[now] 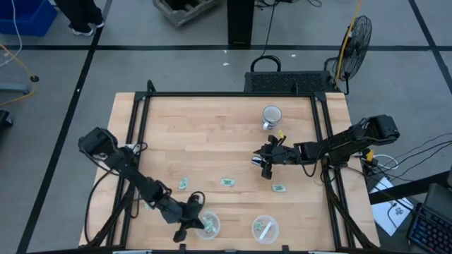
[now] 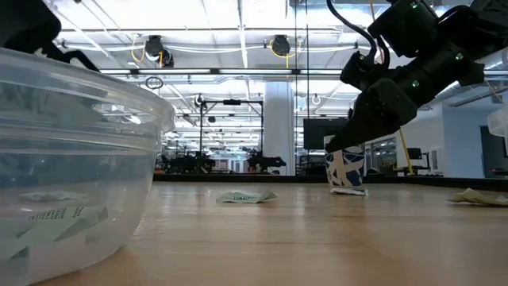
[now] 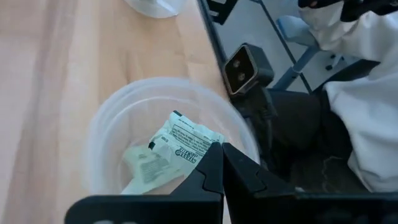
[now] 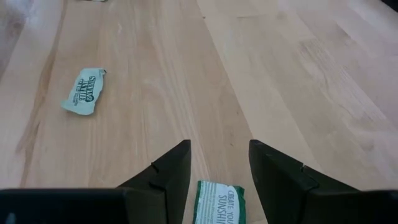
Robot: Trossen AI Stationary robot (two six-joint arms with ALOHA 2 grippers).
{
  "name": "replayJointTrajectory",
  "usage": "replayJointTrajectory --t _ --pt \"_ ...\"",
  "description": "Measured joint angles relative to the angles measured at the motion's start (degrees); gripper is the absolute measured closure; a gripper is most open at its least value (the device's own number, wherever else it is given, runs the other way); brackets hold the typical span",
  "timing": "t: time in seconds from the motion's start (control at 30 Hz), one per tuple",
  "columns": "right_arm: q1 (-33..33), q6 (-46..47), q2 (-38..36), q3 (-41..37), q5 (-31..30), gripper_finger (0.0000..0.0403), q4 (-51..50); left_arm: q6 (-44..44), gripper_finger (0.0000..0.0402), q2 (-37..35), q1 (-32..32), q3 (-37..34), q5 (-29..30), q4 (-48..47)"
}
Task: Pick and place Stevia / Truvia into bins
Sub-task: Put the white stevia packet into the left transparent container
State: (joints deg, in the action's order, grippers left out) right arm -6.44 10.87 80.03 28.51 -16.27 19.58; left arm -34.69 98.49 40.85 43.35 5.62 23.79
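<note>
Two clear round bins stand near the table's near edge: the left bin (image 1: pixel 209 225) (image 3: pixel 106 143) and the right bin (image 1: pixel 265 229). My left gripper (image 1: pixel 192 216) (image 3: pixel 222 163) hangs over the left bin, shut on a pale green sachet (image 3: pixel 185 144); another sachet (image 3: pixel 146 171) lies in the bin. My right gripper (image 1: pixel 267 166) (image 4: pixel 219 168) is open low over mid-table, with a green sachet (image 4: pixel 219 202) (image 2: pixel 347 171) on the table below its fingers. Loose sachets (image 1: pixel 183 183), (image 1: pixel 227 182), (image 1: pixel 278 188) lie flat on the table. My left gripper pinches the sachet by one corner (image 3: pixel 208 151) between its two shut fingertips, coming from above. The sachet hangs clear over the left bin, tilted. My right gripper's fingers (image 4: pixel 171 171) hover above the flat sachet, not touching it.
A white mug (image 1: pixel 272 114) stands toward the far edge, behind the right gripper. One more sachet (image 4: pixel 84 92) lies ahead of the right gripper. The low camera (image 3: pixel 245 65) sits at the near edge beside the left bin. A black frame (image 1: pixel 226 94) borders the table.
</note>
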Motion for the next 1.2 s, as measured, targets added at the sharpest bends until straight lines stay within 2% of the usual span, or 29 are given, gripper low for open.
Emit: replayJointTrajectory --t 0.13,0.37,0.47,0.6,0.83,0.97,1.1,1.2 --pt "0.00 0.00 0.02 0.00 -0.02 0.0248 0.57 0.47 0.0391 0.58 -0.38 2.10 -0.69 -2.98" --pt "-0.02 0.41 0.02 0.00 -0.04 0.0248 2.03 -6.01 0.0350 0.69 -1.69 2.21 0.36 -12.73" --pt "-0.02 0.03 0.00 0.00 -0.04 0.0248 2.03 -4.43 0.0333 0.36 -2.08 2.19 0.65 -12.19" --pt "0.07 -3.00 0.01 0.00 -0.07 0.0248 2.05 -0.02 0.0320 -1.77 -2.68 2.16 0.72 -6.75" --pt "0.07 -4.09 0.00 0.00 -0.07 0.0248 3.27 1.36 0.0317 -10.49 -3.07 2.16 -1.08 -7.44" --pt "0.07 -4.09 0.00 -0.02 -0.02 0.0248 5.05 -2.61 0.0316 -18.56 -1.95 2.16 -2.29 -18.48" --pt "0.07 -4.11 0.02 -0.02 0.04 0.0248 7.21 -14.36 0.0316 -26.09 -0.28 2.18 3.37 -35.44" --pt "0.07 -4.09 0.01 -0.02 0.04 0.0248 7.42 -23.72 0.0316 -28.95 1.31 2.16 6.70 -49.46"
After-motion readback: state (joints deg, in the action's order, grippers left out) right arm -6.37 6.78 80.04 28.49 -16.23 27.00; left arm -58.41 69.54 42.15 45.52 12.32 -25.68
